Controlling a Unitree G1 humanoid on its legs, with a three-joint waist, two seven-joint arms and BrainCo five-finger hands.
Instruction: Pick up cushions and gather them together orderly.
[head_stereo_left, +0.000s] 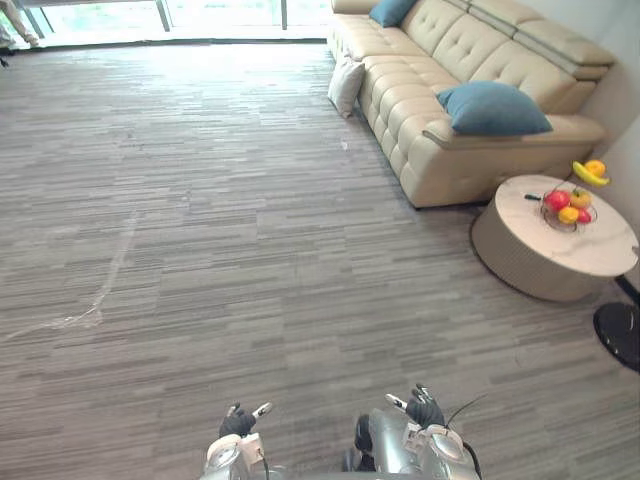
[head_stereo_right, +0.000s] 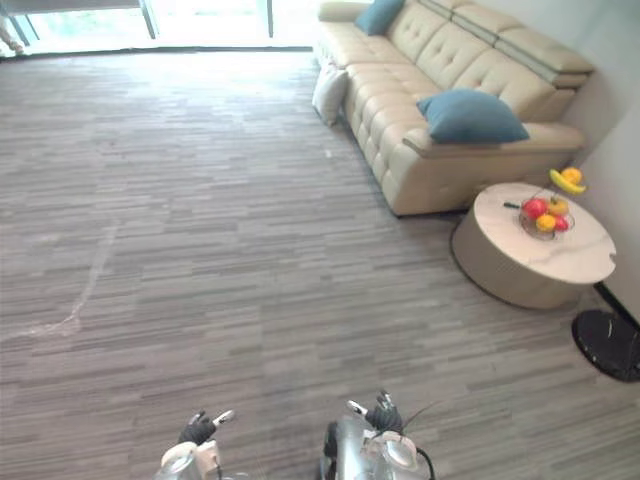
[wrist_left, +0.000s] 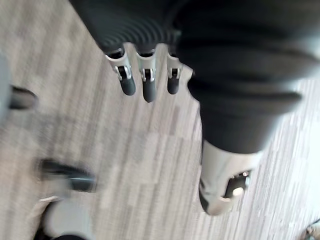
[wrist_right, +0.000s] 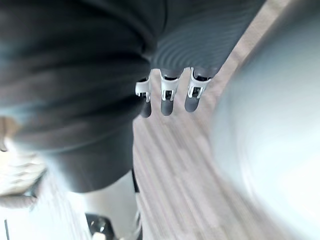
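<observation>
Grey striped flooring (head_stereo_left: 200, 200) is running away from you to bright windows (head_stereo_left: 200, 15) at the far end, with a pale scuff (head_stereo_left: 100, 300) trailing across it on the left. Low in the head views your left hand (head_stereo_left: 240, 420) is hanging over bare floor, its fingers (wrist_left: 148, 90) lying straight and loose, holding nothing. Beside it your right hand (head_stereo_left: 423, 408) is hanging the same way, fingers (wrist_right: 167, 97) relaxed and empty. Well ahead, a cream cushion (head_stereo_left: 346, 86) is leaning on the floor against the front of a beige sofa (head_stereo_left: 420, 120). A far blue cushion (head_stereo_left: 390, 10) is sitting at the sofa's distant end and a near blue cushion (head_stereo_left: 492, 108) is resting by its closer arm. All three are well out of reach. They are looking plump, soft and probably light, so expect them to squash and sag; you are likely better off closing deep over an edge or corner, or pressing both hands against opposite sides. The floor is looking flat, hard and open for walking. At the far right a round table (head_stereo_left: 540, 260) is carrying a fruit bowl (head_stereo_left: 568, 208) and bananas (head_stereo_left: 590, 172) just beside the sofa's near end, so give it room.
</observation>
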